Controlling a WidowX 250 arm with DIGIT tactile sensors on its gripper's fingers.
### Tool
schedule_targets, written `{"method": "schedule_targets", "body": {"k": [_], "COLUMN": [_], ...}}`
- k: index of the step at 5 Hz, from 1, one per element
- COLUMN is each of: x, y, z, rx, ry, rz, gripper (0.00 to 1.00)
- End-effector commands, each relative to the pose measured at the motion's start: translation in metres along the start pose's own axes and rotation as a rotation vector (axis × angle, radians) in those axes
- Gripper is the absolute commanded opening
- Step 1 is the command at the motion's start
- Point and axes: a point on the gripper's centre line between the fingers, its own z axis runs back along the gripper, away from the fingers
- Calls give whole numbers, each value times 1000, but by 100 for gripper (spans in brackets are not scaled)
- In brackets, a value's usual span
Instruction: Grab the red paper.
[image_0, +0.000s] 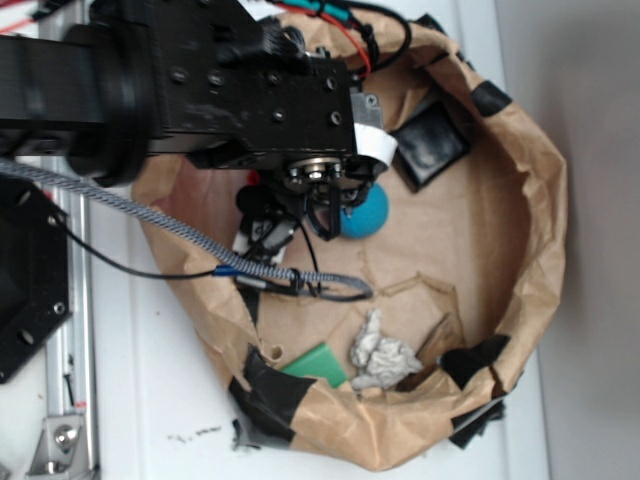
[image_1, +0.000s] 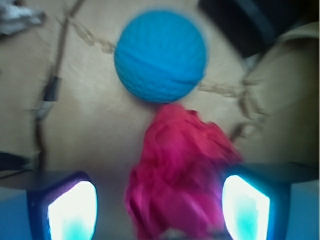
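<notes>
The red paper (image_1: 177, 175), a crumpled wad, lies on the brown paper floor between my fingers in the wrist view. It sits close against the right fingertip (image_1: 246, 206), with a gap to the left fingertip (image_1: 72, 210). My gripper (image_1: 160, 200) is open around it. A blue ball (image_1: 160, 56) rests just beyond the wad, touching its far end. In the exterior view the gripper (image_0: 298, 222) hangs low beside the blue ball (image_0: 365, 212), and the arm hides the red paper.
A crumpled brown paper wall (image_0: 545, 200) rings the area. Inside lie a whitish-grey paper wad (image_0: 380, 355), a green piece (image_0: 318, 365) and a black square block (image_0: 430, 145). A braided cable (image_0: 180, 235) crosses the left side.
</notes>
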Motion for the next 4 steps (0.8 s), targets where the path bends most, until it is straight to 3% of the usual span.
{"method": "schedule_targets", "body": {"k": [1, 2, 3, 4], "x": [38, 34, 27, 21], "y": [-5, -7, -6, -1], "z": [-34, -35, -12, 34], "rx": [7, 30, 54, 5], "ry": [1, 38, 37, -78], "rz": [-65, -49, -2, 45], "gripper": [100, 0, 0, 0]}}
